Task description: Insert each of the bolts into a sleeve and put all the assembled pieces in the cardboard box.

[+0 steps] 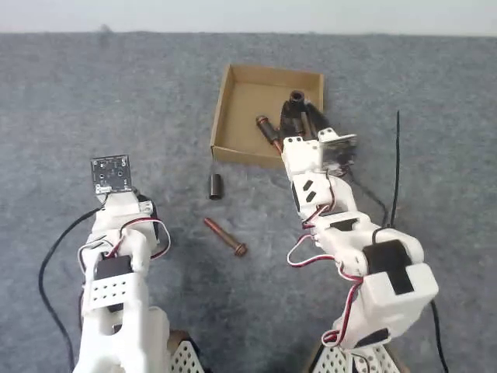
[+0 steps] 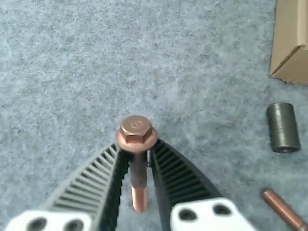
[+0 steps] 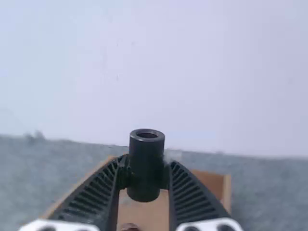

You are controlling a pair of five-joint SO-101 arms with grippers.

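Left gripper (image 2: 137,155): fingers clenched on a bolt (image 2: 136,132) just under its hex head, above the carpet (image 2: 72,57). Right gripper (image 3: 146,168): fingers clamped round an upright sleeve (image 3: 147,147), over the cardboard box (image 1: 241,97). Loose sleeve (image 1: 216,186), loose bolt (image 1: 225,236): on the carpet near the box.

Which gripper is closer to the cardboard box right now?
Right. The right gripper holds a sleeve over the cardboard box; the left gripper, clamping a bolt, is over the carpet, off to the box's side.

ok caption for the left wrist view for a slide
Left gripper clamps a copper bolt, with a loose sleeve on the carpet nearby.
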